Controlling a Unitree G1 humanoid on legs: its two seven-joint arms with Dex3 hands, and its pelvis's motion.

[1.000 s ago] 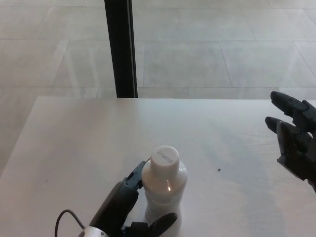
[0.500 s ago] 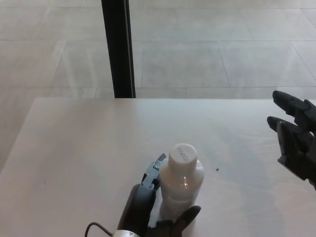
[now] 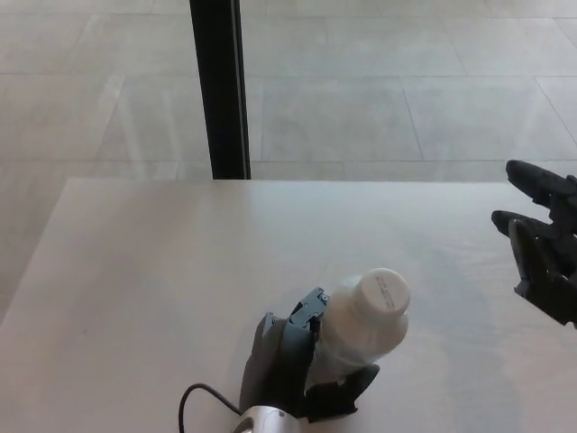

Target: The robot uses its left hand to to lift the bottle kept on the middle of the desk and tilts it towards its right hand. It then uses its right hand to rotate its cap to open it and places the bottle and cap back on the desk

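Over the plain white desk (image 3: 135,271), near its front edge, the black left hand (image 3: 293,374) is wrapping its fingers around the white plastic bottle (image 3: 356,329), now leaning right where it stood upright a second ago. The black right hand (image 3: 545,244) is waiting by the right edge with fingers spread and empty, so the white round cap (image 3: 381,290) is coming within its reach.

left hand (image 3: 293,365): dark grey shell, thick black fingers, blue-grey jointed fingertip
wrist: silver rounded cuff at bottom edge
cable (image 3: 200,397): thin, black, looped beside wrist
right hand (image 3: 543,242): matte black, thick segmented fingers
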